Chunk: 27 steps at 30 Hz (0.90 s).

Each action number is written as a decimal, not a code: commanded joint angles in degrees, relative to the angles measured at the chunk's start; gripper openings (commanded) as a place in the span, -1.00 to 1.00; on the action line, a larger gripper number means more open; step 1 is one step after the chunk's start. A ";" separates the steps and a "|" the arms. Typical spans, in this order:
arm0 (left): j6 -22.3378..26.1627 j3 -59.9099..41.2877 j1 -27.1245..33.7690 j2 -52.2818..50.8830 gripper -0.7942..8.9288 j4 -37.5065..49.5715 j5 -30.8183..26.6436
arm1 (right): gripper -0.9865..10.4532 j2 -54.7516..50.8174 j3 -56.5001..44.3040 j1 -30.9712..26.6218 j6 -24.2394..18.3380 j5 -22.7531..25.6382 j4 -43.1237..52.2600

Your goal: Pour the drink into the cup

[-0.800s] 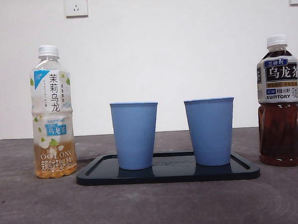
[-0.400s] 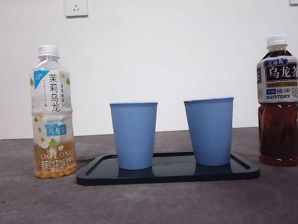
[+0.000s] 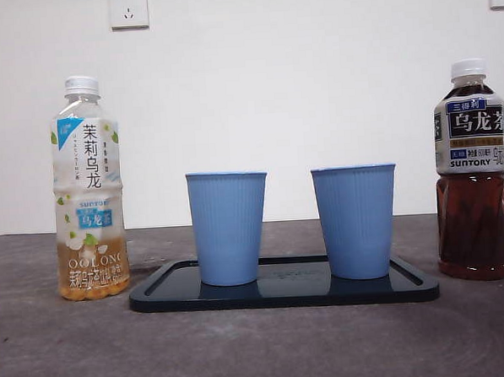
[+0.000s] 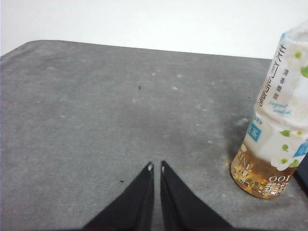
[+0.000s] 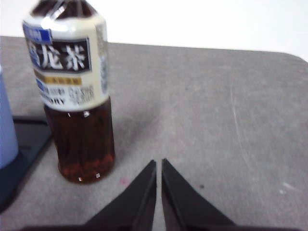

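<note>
Two blue ribbed cups [image 3: 229, 228] [image 3: 356, 221] stand upright on a dark tray [image 3: 283, 295] in the front view. A pale jasmine oolong bottle [image 3: 88, 189] with a white cap stands left of the tray; it also shows in the left wrist view [image 4: 274, 125]. A dark oolong tea bottle [image 3: 472, 170] stands right of the tray and shows in the right wrist view [image 5: 72, 91]. My left gripper [image 4: 156, 167] is shut and empty, off to the side of the pale bottle. My right gripper [image 5: 159, 163] is shut and empty, beside the dark bottle.
The grey table [image 3: 260, 348] reaches a white wall with sockets [image 3: 128, 9] high up. The tray's corner [image 5: 24, 139] and a blue cup's side [image 5: 6, 125] show in the right wrist view. Neither arm shows in the front view.
</note>
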 commanded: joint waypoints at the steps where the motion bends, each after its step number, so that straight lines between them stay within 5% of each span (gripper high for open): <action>1: 0.85 -1.16 0.00 -0.11 -0.79 -0.28 -0.35 | -0.80 -0.61 -0.33 -0.42 -0.68 0.26 -0.28; 27: 0.85 -1.16 0.00 -0.11 -0.79 -0.26 -0.33 | -0.80 -0.61 -0.33 -0.81 -0.96 -0.04 0.57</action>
